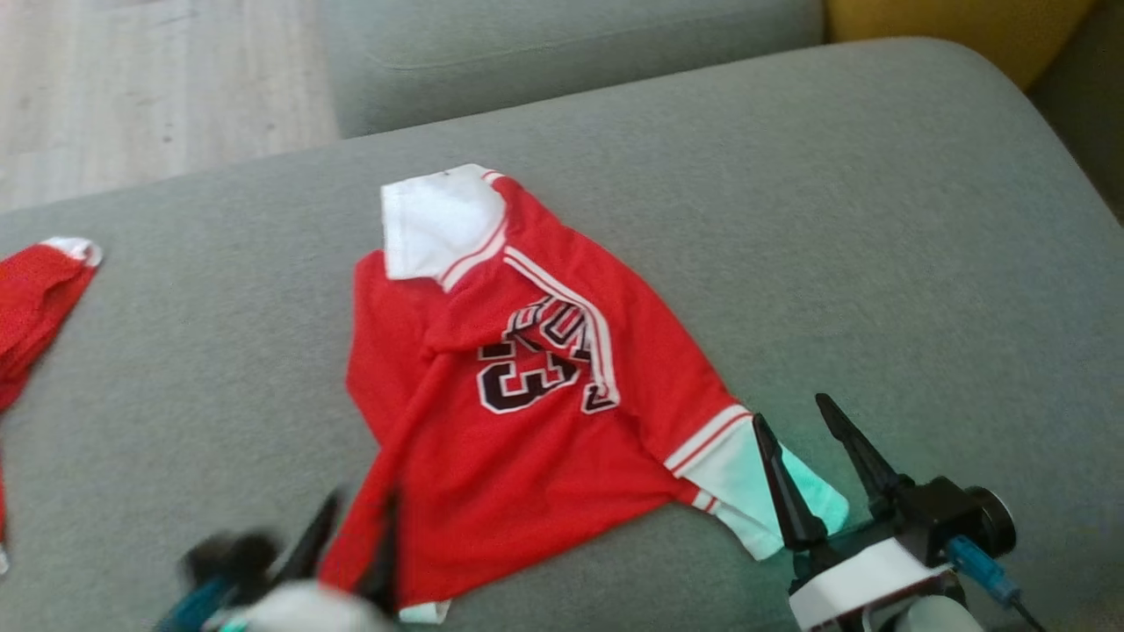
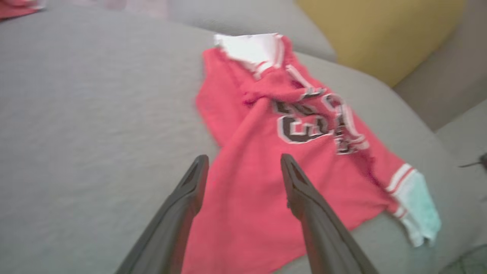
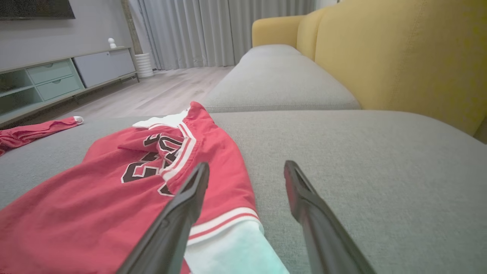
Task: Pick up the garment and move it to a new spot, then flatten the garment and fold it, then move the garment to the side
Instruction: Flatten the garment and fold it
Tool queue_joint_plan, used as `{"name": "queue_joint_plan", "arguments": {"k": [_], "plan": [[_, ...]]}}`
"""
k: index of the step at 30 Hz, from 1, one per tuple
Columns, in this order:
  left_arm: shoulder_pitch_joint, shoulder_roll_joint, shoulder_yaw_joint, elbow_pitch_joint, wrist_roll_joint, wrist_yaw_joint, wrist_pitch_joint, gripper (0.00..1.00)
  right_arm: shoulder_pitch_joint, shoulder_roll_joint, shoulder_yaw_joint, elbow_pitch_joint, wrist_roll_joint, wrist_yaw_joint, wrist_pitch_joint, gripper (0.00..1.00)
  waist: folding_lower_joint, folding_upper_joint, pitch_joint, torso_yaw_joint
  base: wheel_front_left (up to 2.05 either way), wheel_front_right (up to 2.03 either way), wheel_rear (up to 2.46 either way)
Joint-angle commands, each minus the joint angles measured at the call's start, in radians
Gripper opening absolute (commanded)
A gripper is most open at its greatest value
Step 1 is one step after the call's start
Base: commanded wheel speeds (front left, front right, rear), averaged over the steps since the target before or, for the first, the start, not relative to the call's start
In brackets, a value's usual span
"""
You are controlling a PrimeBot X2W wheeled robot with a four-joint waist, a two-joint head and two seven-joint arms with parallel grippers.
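1. Garment [image 1: 527,456]: red jersey with white-and-red striped trim and dark numerals outlined in white. It lies loose and creased on the grey sofa seat [image 1: 878,219], roughly mid-cushion. It is not flat; a fold runs across the numerals.
2. A white panel sits at its far end and a pale panel at its near right corner.
3. My left hand [image 2: 244,158]: fingers spread wide, holding nothing, poised over the garment's near left edge. It is blurred in the head view.
4. My right hand [image 1: 790,410]: fingers wide, holding nothing, at the pale near right corner. One finger crosses in front of that corner; I cannot tell whether it touches.
5. A second red cloth [image 1: 35,298] lies at the cushion's left edge, well apart from the garment.
6. A yellow backrest [image 3: 399,57] rises along the seat's right side, and pale wood floor [image 1: 132,88] lies beyond the sofa. A low cabinet [image 3: 57,76] and curtains [image 3: 209,30] stand farther off.
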Motion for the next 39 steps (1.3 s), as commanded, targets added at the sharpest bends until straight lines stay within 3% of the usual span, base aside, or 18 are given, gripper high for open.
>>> {"name": "queue_joint_plan", "arguments": {"k": [1,6,9,17,29,30,31,33,39], "plan": [[-0.125,-0.033,0.000,-0.024,0.028,-0.015,0.024,1.00,-0.043,-0.004,0.027,-0.032,0.010,0.008,-0.009,1.00,0.0000,0.0000,0.021,-0.032,0.00,0.00,0.00],[-0.286,-0.212,-0.096,0.124,0.030,-0.080,0.117,1.00,-0.071,0.008,0.039,-0.030,0.013,0.008,-0.009,1.00,0.0000,0.0000,0.047,-0.108,0.00,0.00,0.00],[-0.348,-0.278,-0.123,0.254,0.025,-0.110,0.152,1.00,-0.084,0.015,0.045,-0.030,0.016,0.008,-0.009,1.00,0.0000,0.0000,0.059,-0.161,0.00,0.00,0.00],[-0.411,-0.344,-0.117,0.457,-0.003,-0.167,0.162,1.00,-0.084,0.023,0.036,-0.027,0.018,0.008,-0.009,1.00,0.0000,0.0000,0.077,-0.242,0.00,0.00,0.00],[-0.482,-0.402,-0.103,0.594,-0.015,-0.225,0.140,1.00,-0.092,0.033,0.032,-0.027,0.018,0.008,-0.009,1.00,0.0000,0.0000,0.094,-0.272,0.00,0.00,0.00],[-0.490,-0.403,-0.105,0.600,-0.010,-0.228,0.139,0.80,-0.092,0.034,0.032,-0.027,0.018,0.008,-0.009,1.00,0.0000,0.0000,0.096,-0.273,0.00,0.00,0.00],[-0.499,-0.403,-0.108,0.607,-0.003,-0.229,0.136,0.47,-0.093,0.034,0.033,-0.026,0.018,0.008,-0.009,1.00,0.0000,0.0000,0.097,-0.274,0.00,0.00,0.00],[-0.516,-0.406,-0.109,0.616,0.004,-0.234,0.133,0.00,-0.096,0.036,0.037,-0.024,0.019,0.008,-0.009,1.00,0.0000,0.0000,0.098,-0.278,0.00,0.00,0.00],[-0.581,-0.428,-0.106,0.600,-0.004,-0.263,0.160,0.00,-0.112,0.041,0.051,-0.021,0.027,0.008,-0.009,1.00,0.0000,0.0000,0.114,-0.309,0.00,0.00,0.00]]}}
